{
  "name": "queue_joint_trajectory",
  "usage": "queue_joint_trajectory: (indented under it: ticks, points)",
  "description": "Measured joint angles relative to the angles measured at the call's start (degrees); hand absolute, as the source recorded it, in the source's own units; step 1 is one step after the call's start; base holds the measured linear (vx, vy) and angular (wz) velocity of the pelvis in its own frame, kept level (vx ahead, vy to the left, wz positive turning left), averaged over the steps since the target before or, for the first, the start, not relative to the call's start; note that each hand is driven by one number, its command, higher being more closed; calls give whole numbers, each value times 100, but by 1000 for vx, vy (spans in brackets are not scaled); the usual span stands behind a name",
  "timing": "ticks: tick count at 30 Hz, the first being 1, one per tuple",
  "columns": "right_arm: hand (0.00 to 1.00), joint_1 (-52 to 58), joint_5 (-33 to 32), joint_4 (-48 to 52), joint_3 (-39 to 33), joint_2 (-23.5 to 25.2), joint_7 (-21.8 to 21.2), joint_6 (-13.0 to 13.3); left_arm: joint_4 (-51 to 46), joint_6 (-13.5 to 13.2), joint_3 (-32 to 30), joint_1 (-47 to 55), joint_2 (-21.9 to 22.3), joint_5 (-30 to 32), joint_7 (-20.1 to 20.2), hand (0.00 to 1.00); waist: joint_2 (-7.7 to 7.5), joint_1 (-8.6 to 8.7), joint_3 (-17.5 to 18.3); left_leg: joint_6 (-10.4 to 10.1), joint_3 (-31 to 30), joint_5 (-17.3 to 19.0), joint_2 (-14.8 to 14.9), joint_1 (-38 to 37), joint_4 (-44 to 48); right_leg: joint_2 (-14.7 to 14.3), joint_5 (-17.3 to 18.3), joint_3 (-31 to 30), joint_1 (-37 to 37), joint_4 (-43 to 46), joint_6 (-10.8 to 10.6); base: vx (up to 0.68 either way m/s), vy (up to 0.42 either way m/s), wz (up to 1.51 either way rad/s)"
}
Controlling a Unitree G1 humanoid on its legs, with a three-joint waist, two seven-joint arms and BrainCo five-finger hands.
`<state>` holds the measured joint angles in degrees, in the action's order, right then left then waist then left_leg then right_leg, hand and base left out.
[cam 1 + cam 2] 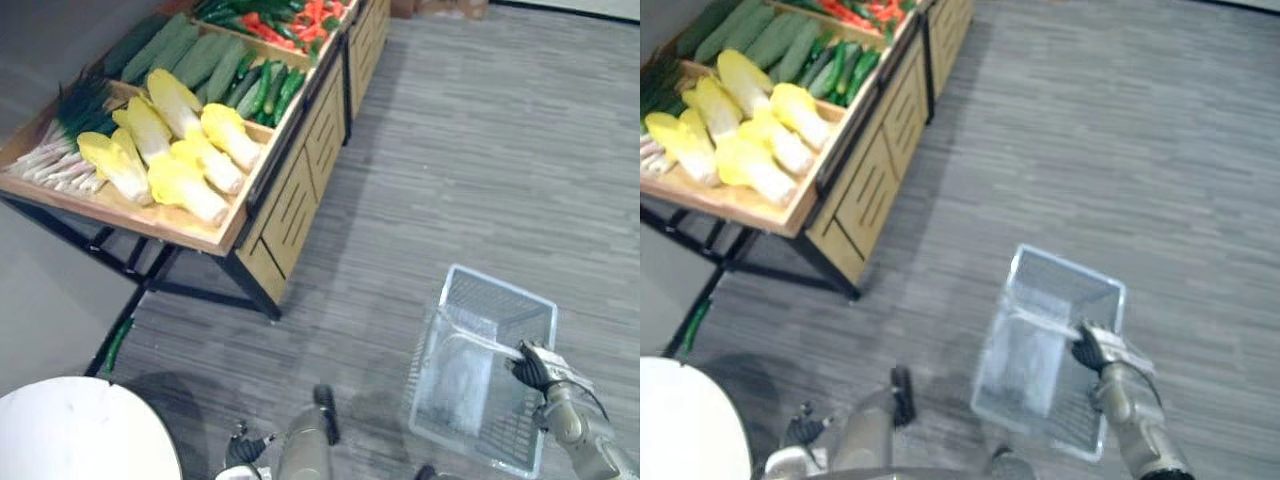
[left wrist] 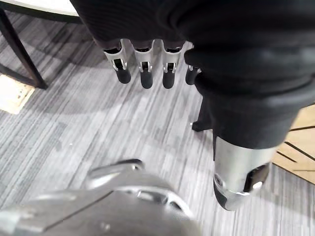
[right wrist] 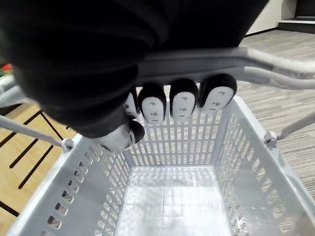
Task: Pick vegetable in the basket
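Observation:
A clear plastic basket [image 1: 500, 292] hangs low over the floor at my right, and inside it [image 3: 172, 196] there is nothing. My right hand [image 1: 535, 368] is shut on the basket's handle [image 3: 256, 61], with its fingers [image 3: 182, 101] curled round the bar. To my left, the wooden stand [image 1: 290, 205] holds yellow-white cabbages [image 1: 170, 150], green-topped leeks [image 1: 60, 150], dark cucumbers [image 1: 265, 90], pale green zucchini [image 1: 190, 50] and red peppers [image 1: 312, 15]. My left hand [image 1: 245, 450] hangs low at my side with straight fingers [image 2: 142, 69] and holds nothing.
A white round table [image 1: 70, 430] stands at the lower left, its dark leg [image 2: 19, 49] on the grey carpet. The stand rests on black metal legs [image 1: 150, 270]. Open carpet stretches between the stand and the basket.

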<state>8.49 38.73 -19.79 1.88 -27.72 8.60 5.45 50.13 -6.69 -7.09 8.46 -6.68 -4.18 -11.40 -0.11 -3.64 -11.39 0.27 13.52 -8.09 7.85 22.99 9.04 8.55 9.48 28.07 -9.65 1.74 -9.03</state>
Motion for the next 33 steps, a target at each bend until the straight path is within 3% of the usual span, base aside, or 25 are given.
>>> queue_joint_trajectory:
  ticks: [2, 3, 5, 6, 7, 8, 9, 10, 11, 12, 13, 14, 15, 17, 18, 19, 21, 24, 26, 27, 28, 29, 30, 31, 33]
  points:
    - [100, -62, -52, -5, 68, 89, -1, 4, -147, -29, -6, -79, -58, 36, -20, 0, -163, -15, -1, 120, -147, 158, -146, 229, 288, 51, -172, 7, 10, -48, -2, 457, 131, 61]
    - [100, -176, -58, -30, 96, 90, -1, 15, -200, -9, -37, -149, -59, 55, -40, 0, -207, -73, -27, 245, -139, 458, -99, 439, 891, 52, -388, -70, -142, -162, -151, 465, 113, 37]
    - [100, -438, -51, -67, 235, 104, -1, 37, -182, 54, -207, -124, -6, 64, -94, 0, -273, -198, -53, 461, 184, 736, -28, 323, 1364, 60, -656, -248, -471, -237, -241, 358, 85, 13]
    - [100, -563, -57, -65, 352, 133, -1, 116, -140, 67, -266, -100, -21, 94, -124, 0, -317, -242, -50, 458, 312, 768, -20, 133, 1343, 86, -923, -374, -582, -232, -262, 225, 52, -9]
    - [100, -621, -62, -64, 380, 223, 8, 251, -100, 71, -364, -61, -15, 106, -164, 0, -411, -326, -54, 342, 325, 858, -16, -69, 1156, 170, -989, -497, -470, 140, -280, 196, 57, -19]
    - [100, -621, -61, -65, 388, 272, 10, 289, -72, 79, -391, -27, -5, 106, -182, 0, -395, -333, -25, 266, 331, 961, -21, -207, 986, 197, -988, -545, -338, 459, -282, 183, 107, -23]
    - [100, -618, -54, -136, 452, 453, 14, 297, -9, 113, -394, 62, -50, 105, -191, 0, -487, -316, 53, 179, 355, 1146, -86, -501, 548, 388, -986, -704, 73, 1410, -284, 260, 131, -14]
    - [100, -562, -46, -141, 677, 593, 6, 313, -19, 128, -394, 177, -151, 105, -192, 0, -725, -313, 74, 180, 503, 1146, -225, -873, 176, 749, -1142, -973, 627, 2637, -407, 278, 125, -6]
    - [100, -529, -47, -154, 804, 656, -8, 306, -32, 157, -392, 245, -210, 106, -193, 0, -855, -297, 82, 187, 531, 1149, -300, -1011, 71, 884, -1398, -1120, 864, 3154, -394, 261, 70, 14]
    - [100, -431, -47, -238, 912, 819, -20, 266, -34, 227, -390, 312, -317, 105, -193, 0, -974, -275, 105, 243, 420, 1248, -338, -1218, 16, 926, -2285, -1448, 1206, 3888, -416, 264, 49, 29]
    - [100, -407, -47, -317, 926, 886, -21, 263, -42, 233, -386, 317, -370, 104, -193, 0, -988, -255, 109, 282, 316, 1318, -322, -1283, 25, 859, -2578, -1614, 1388, 4253, -531, 376, 66, 46]
    - [100, -439, -31, -471, 932, 936, -19, 231, -43, 238, -381, 248, -458, 98, -195, 0, -1008, -256, 98, 353, 134, 1408, -296, -1435, 38, 707, -2121, -1803, 1823, 5045, -525, 472, 77, 54]
    - [100, -555, -13, -520, 827, 915, -18, 208, -118, 230, -378, 234, -470, 96, -195, 0, -970, -229, 84, 369, -28, 1489, -290, -1676, -7, 626, -1442, -1705, 2086, 5452, -250, 401, 59, 65]
    - [100, -563, -25, -519, 718, 828, 1, 199, -261, 211, -394, 241, -477, 81, -197, 0, -889, -106, 71, 354, -371, 1583, -313, -2116, -144, 654, -746, -1042, 2216, 5168, 87, 408, 7, 102]
    - [100, -561, -46, -523, 660, 820, 2, 189, -301, 193, -405, 233, -469, 65, -198, 0, -878, -100, 74, 328, -490, 1622, -324, -2236, -173, 661, -560, -819, 2309, 4737, 238, 406, -38, 86]
    - [100, -562, -48, -524, 651, 822, 3, 187, -308, 190, -405, 233, -470, 59, -199, 0, -877, -98, 75, 324, -506, 1626, -324, -2249, -176, 658, -541, -791, 2326, 4652, 252, 400, -90, 89]
    - [100, -575, -55, -593, 469, 811, 3, 133, -318, 183, -444, 62, -481, 37, -199, 0, -802, -84, 42, 202, -1129, 1707, -314, -2296, -167, 442, -512, -928, 2568, 2382, 267, 391, -161, 126]
    - [100, -612, -53, -640, 293, 794, 2, 83, -291, 183, -451, -7, -465, 39, -194, 0, -685, -102, -27, -103, -1682, 1895, -214, -2323, -54, 446, -652, -1660, 2654, 881, 117, 423, -285, 116]
    - [100, -620, -53, -643, 237, 774, 2, 86, -212, 183, -462, -10, -474, 40, -195, 0, -655, -111, -42, -385, -1964, 2065, -107, -2380, 23, 502, -725, -1917, 2631, 577, 2, 395, -377, 119]
    - [100, -585, -51, -645, 250, 793, -16, 92, -161, 186, -475, 39, -485, 38, -203, 0, -757, -134, 16, -609, -2116, 2199, -49, -2470, 36, 537, -1040, -1913, 2527, 463, 49, 401, -530, 126]
    - [100, -496, -51, -656, 247, 806, -24, 101, -33, 179, -586, 73, -504, 42, -193, 0, -847, -134, 63, -840, -2248, 2338, -36, -2545, 34, 660, -1595, -1737, 2395, 478, -42, 404, -582, 107]
    - [100, -578, -50, -821, 212, 718, -32, 81, 160, 205, -671, -25, -303, 25, -206, 0, -530, -179, 74, -956, -2280, 2398, 242, -2565, 79, 424, -1559, -1556, 2371, 659, 55, 423, -613, 86]
    - [100, -724, -39, -927, 231, 668, -50, 25, 260, 207, -704, 22, -70, 28, -191, 0, -314, -149, 107, -1197, -2249, 2104, 502, -2413, 121, 253, -1415, -1282, 2348, 750, 320, 310, -440, 43]
    - [100, -791, -42, -976, 270, 633, -51, 17, 319, 193, -775, 79, 100, 27, -196, 0, -244, -164, 114, -1300, -2213, 1762, 623, -2341, 89, 156, -1231, -1082, 2320, 771, 427, 276, -387, 52]
    - [100, -843, -56, -1045, 240, 611, -50, 14, 424, 201, -898, 79, 216, -11, -199, 0, -247, -104, 112, -1288, -2139, 1157, 713, -2081, 135, 133, -1113, -711, 2210, 716, 606, 215, -388, 83]
